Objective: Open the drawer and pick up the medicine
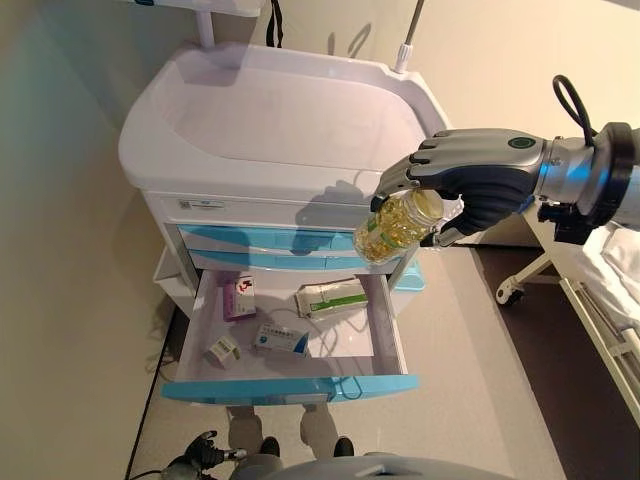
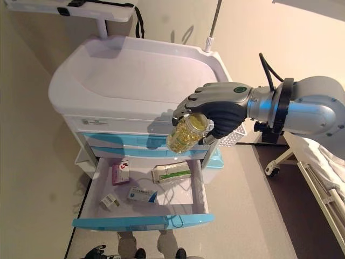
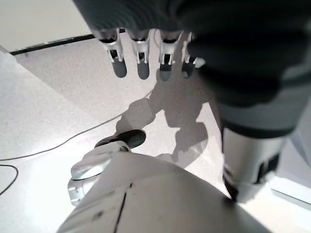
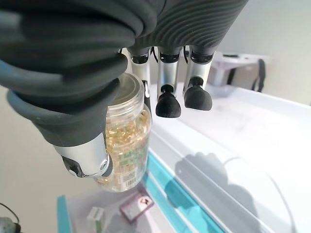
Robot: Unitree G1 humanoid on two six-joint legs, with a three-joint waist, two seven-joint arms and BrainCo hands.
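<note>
Amber capsules in a clear bottle (image 1: 402,226) are held tilted by the right hand (image 1: 470,182), above the open drawer (image 1: 290,385).

Nearest, the left hand (image 3: 146,53) is seen low at the robot's side, its fingers straight and holding nothing. Beyond it, the turquoise-fronted drawer is pulled fully out, and small boxes (image 1: 330,298) are left lying inside. Higher, the bottle is pinched between the right thumb and curled fingers, just in front of the white cart (image 1: 270,120). The grip is best kept firm and the bottle levelled, since it is held only near its top and could slip; it should be carried clear of the cart's edge.
</note>
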